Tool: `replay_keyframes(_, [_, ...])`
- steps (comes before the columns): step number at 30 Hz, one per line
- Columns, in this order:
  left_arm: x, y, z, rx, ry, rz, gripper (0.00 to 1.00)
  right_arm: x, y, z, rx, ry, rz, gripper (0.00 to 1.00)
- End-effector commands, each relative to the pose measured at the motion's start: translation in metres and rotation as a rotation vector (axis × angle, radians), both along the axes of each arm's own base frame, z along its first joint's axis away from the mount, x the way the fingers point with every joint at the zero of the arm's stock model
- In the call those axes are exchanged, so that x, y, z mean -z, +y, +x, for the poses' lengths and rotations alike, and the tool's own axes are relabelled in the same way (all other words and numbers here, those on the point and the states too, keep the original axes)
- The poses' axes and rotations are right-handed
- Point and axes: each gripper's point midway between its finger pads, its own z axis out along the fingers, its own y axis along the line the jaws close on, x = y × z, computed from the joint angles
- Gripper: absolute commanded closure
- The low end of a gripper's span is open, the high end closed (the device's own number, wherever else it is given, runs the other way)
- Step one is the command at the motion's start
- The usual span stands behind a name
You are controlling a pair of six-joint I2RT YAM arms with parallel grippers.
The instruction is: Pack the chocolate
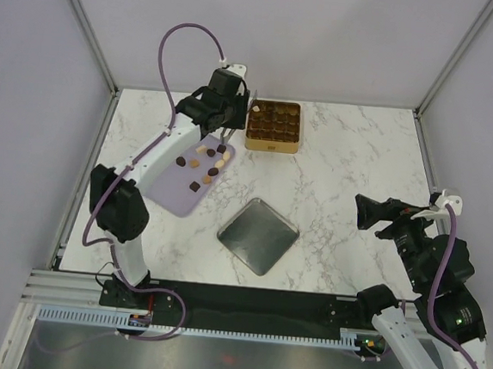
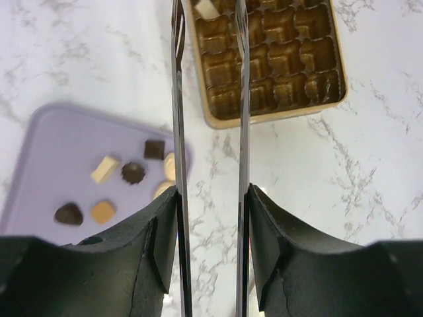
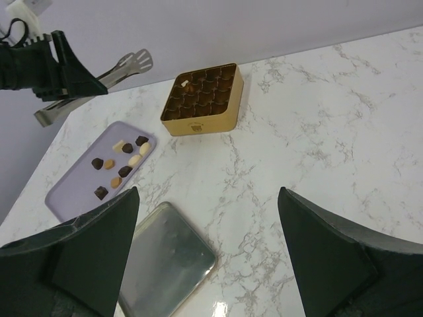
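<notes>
Several tiny chocolates (image 1: 204,158), dark brown and tan, lie on the flat lilac board (image 1: 170,193); they also show in the left wrist view (image 2: 133,173) and the right wrist view (image 3: 125,158). The gold grid tin (image 1: 274,126) stands just right of the board, with one pale piece (image 2: 206,8) in a far corner cell. My left gripper (image 1: 225,114) is shut on metal tongs (image 2: 177,99), held above the board's far end beside the tin; the tong blades stand apart with nothing between them. My right gripper (image 1: 372,214) is open and empty, far right.
A square silver tin lid (image 1: 258,235) lies on the marble table in front of the board, also in the right wrist view (image 3: 168,261). Pale lavender walls enclose the table on three sides.
</notes>
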Motion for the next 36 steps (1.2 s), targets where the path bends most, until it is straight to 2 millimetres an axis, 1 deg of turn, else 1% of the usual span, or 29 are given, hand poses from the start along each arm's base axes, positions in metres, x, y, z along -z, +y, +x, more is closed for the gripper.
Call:
replay_keyframes(1, [-0.020,0.036,-0.022,-0.120,-0.041,0.035,0.49,0.002,-0.001,-0.003,0.000,-0.007,0.000,0.06])
replay_keyframes(2, [-0.021,0.044,-0.033,-0.137,-0.032,0.038,0.49,0.002,-0.001,-0.004,-0.001,-0.005,0.001,0.06])
replay_keyframes(3, [-0.020,0.051,-0.039,-0.157,-0.024,0.049,0.49,0.002,-0.001,-0.005,-0.003,-0.009,0.003,0.06])
replay_keyframes(4, [-0.015,0.058,-0.050,-0.170,0.007,0.069,0.49,0.004,-0.001,-0.006,-0.007,-0.005,0.003,0.06])
replay_keyframes(5, [-0.015,0.065,-0.060,-0.194,0.019,0.059,0.49,0.004,0.000,-0.006,-0.010,-0.005,0.002,0.06])
replay_keyframes(6, [-0.015,0.073,-0.066,-0.217,0.028,0.062,0.49,0.006,0.000,-0.006,-0.013,-0.001,0.004,0.06])
replay_keyframes(7, [-0.011,0.080,-0.075,-0.236,0.052,0.069,0.49,0.006,0.002,-0.006,-0.021,0.001,0.005,0.06])
replay_keyframes(8, [-0.001,0.087,-0.083,-0.251,0.085,0.080,0.49,0.007,0.002,-0.007,-0.025,0.001,0.007,0.06])
replay_keyframes(9, [-0.006,0.094,-0.090,-0.273,0.085,0.050,0.49,0.009,0.003,-0.006,-0.030,0.007,0.005,0.06])
replay_keyframes(10, [0.006,0.100,-0.099,-0.278,0.119,0.062,0.49,0.009,0.005,-0.006,-0.035,0.008,0.011,0.06])
replay_keyframes(11, [0.009,0.105,-0.105,-0.294,0.131,0.062,0.49,0.010,0.006,-0.007,-0.040,0.009,0.013,0.06])
replay_keyframes(12, [0.007,0.114,-0.110,-0.314,0.123,0.055,0.49,0.010,0.006,-0.007,-0.041,0.008,0.017,0.06])
replay_keyframes(13, [0.021,0.123,-0.119,-0.329,0.156,0.072,0.49,0.010,0.007,-0.007,-0.044,0.007,0.017,0.06])
replay_keyframes(14, [0.028,0.129,-0.123,-0.346,0.170,0.073,0.49,0.009,0.007,-0.007,-0.047,0.003,0.021,0.06])
replay_keyframes(15, [0.029,0.139,-0.126,-0.373,0.172,0.071,0.49,0.007,0.007,-0.008,-0.050,-0.001,0.023,0.06])
replay_keyframes(16, [0.033,0.145,-0.128,-0.388,0.181,0.075,0.49,0.007,0.009,-0.008,-0.057,-0.002,0.023,0.06])
replay_keyframes(17, [0.045,0.152,-0.134,-0.400,0.208,0.093,0.49,0.005,0.009,-0.009,-0.058,-0.008,0.026,0.06])
replay_keyframes(18, [0.048,0.159,-0.137,-0.415,0.214,0.095,0.49,0.002,0.009,-0.009,-0.064,-0.011,0.026,0.06])
replay_keyframes(21, [0.059,0.166,-0.145,-0.427,0.239,0.110,0.49,-0.001,0.010,-0.010,-0.071,-0.018,0.024,0.06])
replay_keyframes(23, [0.065,0.167,-0.144,-0.432,0.255,0.119,0.49,-0.004,0.010,-0.011,-0.071,-0.022,0.025,0.06])
replay_keyframes(26, [0.067,0.171,-0.140,-0.458,0.258,0.122,0.49,-0.008,0.009,-0.014,-0.074,-0.034,0.028,0.06])
replay_keyframes(27, [0.069,0.164,-0.140,-0.453,0.274,0.085,0.48,-0.010,0.008,-0.014,-0.070,-0.038,0.030,0.05])
replay_keyframes(29, [0.070,0.166,-0.139,-0.464,0.276,0.079,0.48,-0.011,0.008,-0.015,-0.070,-0.041,0.032,0.05])
replay_keyframes(32, [0.077,0.170,-0.135,-0.481,0.301,0.067,0.48,-0.012,0.006,-0.017,-0.066,-0.048,0.036,0.06])
replay_keyframes(35, [0.085,0.167,-0.132,-0.479,0.321,0.057,0.48,-0.013,0.006,-0.017,-0.065,-0.050,0.040,0.06])
replay_keyframes(36, [0.088,0.163,-0.131,-0.464,0.331,0.041,0.48,-0.013,0.007,-0.018,-0.069,-0.051,0.039,0.06])
